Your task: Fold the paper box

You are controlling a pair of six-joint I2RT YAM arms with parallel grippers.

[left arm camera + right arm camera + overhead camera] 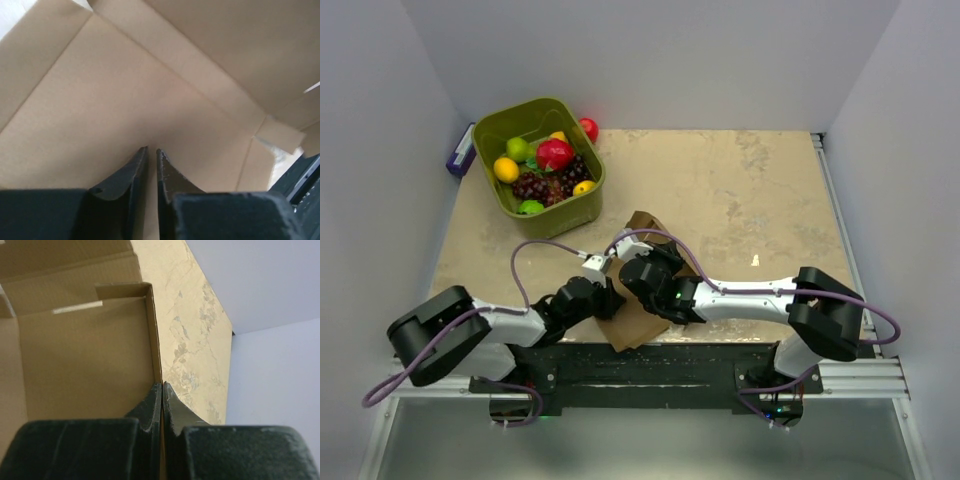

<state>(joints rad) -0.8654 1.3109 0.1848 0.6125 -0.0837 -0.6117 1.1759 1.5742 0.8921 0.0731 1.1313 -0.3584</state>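
The brown paper box [638, 328] lies partly folded at the near middle of the table, mostly under both wrists. My left gripper [610, 298] is at its left side. In the left wrist view the fingers [151, 149] stand almost shut with only a thin slit, tips over the box's inner panel [125, 100], with no wall seen between them. My right gripper [632, 275] is at the box's right side. In the right wrist view it [162, 384] is shut on the upright edge of a side wall [85, 355].
A green bin [588, 195] of toy fruit stands at the back left, with a red fruit [589, 128] behind it and a purple-and-white object [460, 155] at its left. Beige tabletop [750, 200] stretches to the right. The table's front edge is at the near end of the box.
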